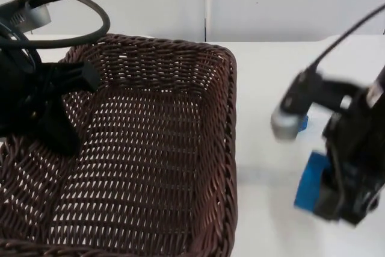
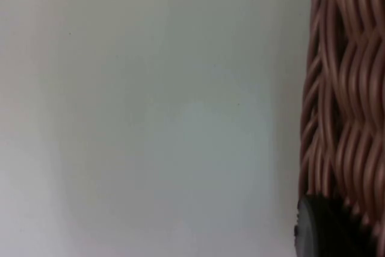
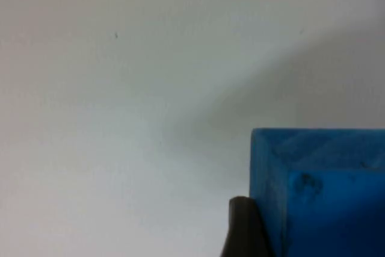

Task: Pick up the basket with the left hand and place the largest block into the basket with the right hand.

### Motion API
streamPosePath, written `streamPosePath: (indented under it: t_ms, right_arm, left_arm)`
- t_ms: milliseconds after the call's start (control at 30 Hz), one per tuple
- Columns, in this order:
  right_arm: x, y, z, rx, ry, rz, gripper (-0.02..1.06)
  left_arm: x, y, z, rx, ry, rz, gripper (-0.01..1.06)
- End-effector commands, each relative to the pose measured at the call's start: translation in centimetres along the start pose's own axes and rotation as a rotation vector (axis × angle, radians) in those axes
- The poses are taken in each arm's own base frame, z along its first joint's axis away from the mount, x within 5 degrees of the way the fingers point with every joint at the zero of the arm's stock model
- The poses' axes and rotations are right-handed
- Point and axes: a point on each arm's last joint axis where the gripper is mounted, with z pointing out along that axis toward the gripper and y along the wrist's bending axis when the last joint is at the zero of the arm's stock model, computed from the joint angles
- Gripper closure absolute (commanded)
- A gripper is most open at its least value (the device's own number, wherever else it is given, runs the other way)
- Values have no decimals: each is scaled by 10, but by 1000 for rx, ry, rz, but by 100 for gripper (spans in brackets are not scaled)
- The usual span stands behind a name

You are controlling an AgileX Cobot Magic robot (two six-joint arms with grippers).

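— White bench [image 1: 264,221] and a grey wall behind it. Where does your left end effector [image 1: 90,76] stand?

— You have it clamped on the basket [image 1: 150,148] at its left rim, and the basket sits flat on the bench. In the left wrist view the weave [image 2: 343,88] runs right beside a fingertip.

— And the block?

— The blue block [image 1: 311,182] is well right of the basket, at the bench's right side. Your right end effector [image 1: 337,200] is shut on it; in the right wrist view one finger [image 3: 243,227] presses its blue face [image 3: 319,191].

— How should you carry on?

— Judging from this, the transfer comes next. Raise the block high enough to clear the basket's right wall, travel left over the open middle, then lower before you let go, so it doesn't bounce on the wicker. Keep your left arm steady, the basket level.
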Motion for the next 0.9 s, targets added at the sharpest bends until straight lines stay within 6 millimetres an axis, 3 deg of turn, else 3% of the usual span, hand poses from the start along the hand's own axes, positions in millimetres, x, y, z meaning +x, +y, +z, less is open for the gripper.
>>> streamPosePath:
  t_ms: [0,133,167,300,333,500,667,867]
  right_arm:
    - [-3,3,-28,33,-69,6,105]
    - [1,10,-80,94,-197,-9,105]
    - [1,10,-80,94,-197,-9,105]
    - [12,20,-130,162,-346,-17,105]
    - [12,20,-130,162,-346,-17,105]
    - [26,32,-171,214,-492,-16,105]
    - [34,39,-189,241,-554,-20,105]
    - [38,41,-195,245,-578,-11,105]
  left_arm:
    - [-1,-2,-3,17,-25,-15,105]
    - [-1,-2,-3,17,-25,-15,105]
    - [-1,-2,-3,17,-25,-15,105]
    - [-1,-2,-3,17,-25,-15,105]
    - [-1,-2,-3,17,-25,-15,105]
    - [-1,-2,-3,17,-25,-15,105]
    - [0,-2,-3,17,-23,-15,105]
    - [0,-2,-3,17,-23,-15,105]
